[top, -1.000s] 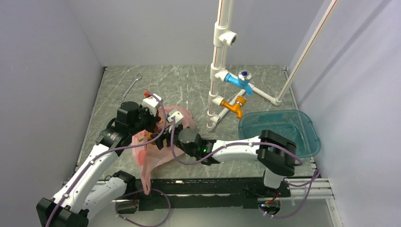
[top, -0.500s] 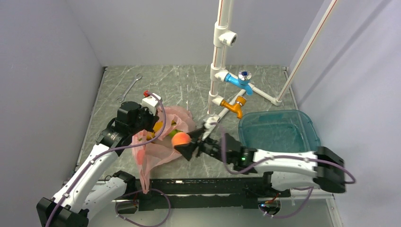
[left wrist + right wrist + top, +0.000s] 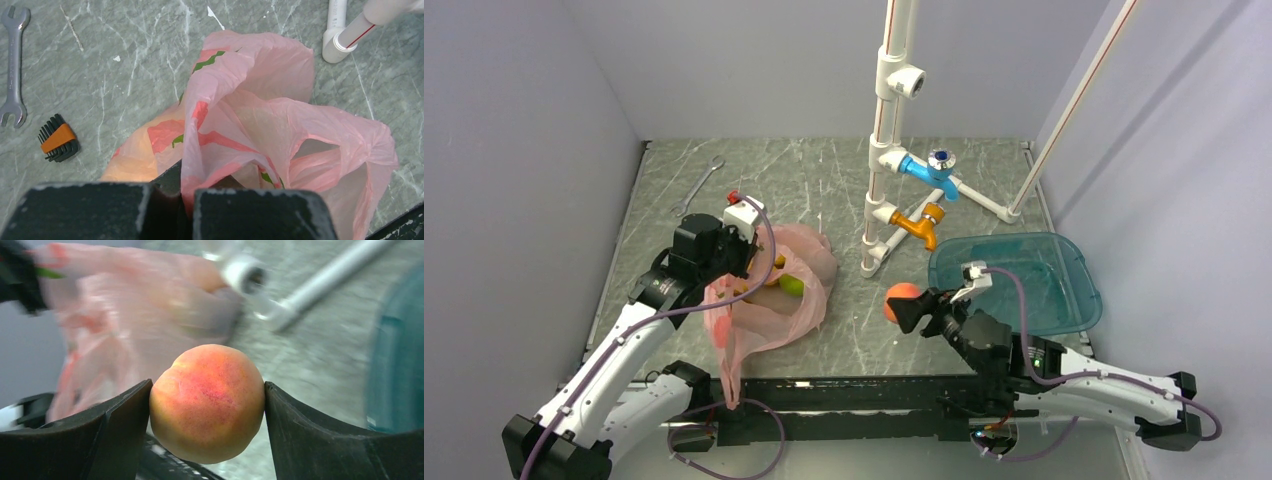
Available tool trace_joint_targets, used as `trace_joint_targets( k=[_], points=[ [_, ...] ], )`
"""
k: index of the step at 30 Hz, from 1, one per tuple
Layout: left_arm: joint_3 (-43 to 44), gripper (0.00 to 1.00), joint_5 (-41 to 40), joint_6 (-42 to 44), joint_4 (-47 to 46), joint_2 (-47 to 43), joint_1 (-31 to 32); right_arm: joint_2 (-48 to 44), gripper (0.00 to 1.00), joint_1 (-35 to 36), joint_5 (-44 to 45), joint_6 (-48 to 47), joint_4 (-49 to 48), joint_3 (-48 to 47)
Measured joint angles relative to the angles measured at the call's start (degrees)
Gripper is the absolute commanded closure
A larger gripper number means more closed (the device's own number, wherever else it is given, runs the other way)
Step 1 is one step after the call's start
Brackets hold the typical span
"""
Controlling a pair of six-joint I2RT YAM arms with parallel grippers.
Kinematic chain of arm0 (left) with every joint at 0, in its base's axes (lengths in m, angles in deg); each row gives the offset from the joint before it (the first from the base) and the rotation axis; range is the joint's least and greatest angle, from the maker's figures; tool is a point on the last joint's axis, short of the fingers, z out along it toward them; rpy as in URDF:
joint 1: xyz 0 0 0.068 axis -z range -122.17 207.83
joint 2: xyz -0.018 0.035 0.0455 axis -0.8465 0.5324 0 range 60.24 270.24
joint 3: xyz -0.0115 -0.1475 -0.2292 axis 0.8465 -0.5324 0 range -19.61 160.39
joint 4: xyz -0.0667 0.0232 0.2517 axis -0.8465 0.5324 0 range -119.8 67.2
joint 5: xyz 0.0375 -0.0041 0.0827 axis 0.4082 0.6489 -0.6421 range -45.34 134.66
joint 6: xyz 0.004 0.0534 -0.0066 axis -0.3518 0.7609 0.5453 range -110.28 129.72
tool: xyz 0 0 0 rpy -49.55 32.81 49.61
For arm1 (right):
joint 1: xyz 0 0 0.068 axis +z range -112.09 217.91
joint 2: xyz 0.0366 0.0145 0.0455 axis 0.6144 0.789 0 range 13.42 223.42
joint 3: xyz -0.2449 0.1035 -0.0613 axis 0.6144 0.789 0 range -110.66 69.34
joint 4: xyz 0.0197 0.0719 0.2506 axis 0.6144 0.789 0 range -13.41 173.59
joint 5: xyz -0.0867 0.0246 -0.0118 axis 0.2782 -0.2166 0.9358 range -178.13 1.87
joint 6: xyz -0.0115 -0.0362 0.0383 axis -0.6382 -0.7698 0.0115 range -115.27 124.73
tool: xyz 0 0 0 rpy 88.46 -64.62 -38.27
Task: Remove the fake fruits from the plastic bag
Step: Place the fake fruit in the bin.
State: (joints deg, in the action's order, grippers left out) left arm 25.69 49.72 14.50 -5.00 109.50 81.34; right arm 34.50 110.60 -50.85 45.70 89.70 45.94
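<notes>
Left fingers (image 3: 90, 212) pinch the plastic bag (image 3: 250, 125) by its rim and lift it, I think to hold its mouth open. Right fingers (image 3: 100, 440) squeeze the peach (image 3: 207, 402) in the air, out of the bag, beside the teal tub (image 3: 1024, 275) on the right. Other fruits (image 3: 790, 285) lie inside the bag. Pale walls (image 3: 524, 150) stand round the grey marble desk (image 3: 824, 180), which has a white pipe stand (image 3: 884, 150) and a small wrench (image 3: 696, 187) at the far side.

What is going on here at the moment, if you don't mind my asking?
The left gripper is shut on the edge of the pink bag, holding it up and open. The right gripper holds a peach between its fingers, clear of the bag, over the table between the bag and the teal tub. A green fruit shows inside the bag, so the job is not yet done.
</notes>
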Motion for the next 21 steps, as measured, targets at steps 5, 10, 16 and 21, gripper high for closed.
trace_joint_targets(
  k=[5,10,16,21],
  points=[
    [0.0,1.0,-0.5,0.0,0.1,0.1,0.0,7.4,1.0,-0.6,11.7,12.9,18.2,-3.5],
    [0.0,1.0,-0.5,0.0,0.1,0.4,0.0,22.8,1.0,-8.3,17.1,23.1,30.8,-12.1],
    [0.0,1.0,-1.0,0.0,0.3,0.6,0.0,22.9,1.0,-18.8,16.7,22.6,30.9,-13.2],
    [0.0,1.0,-1.3,0.0,0.3,0.6,0.0,14.8,0.99,-29.9,14.5,22.6,29.6,-10.8]
  ],
)
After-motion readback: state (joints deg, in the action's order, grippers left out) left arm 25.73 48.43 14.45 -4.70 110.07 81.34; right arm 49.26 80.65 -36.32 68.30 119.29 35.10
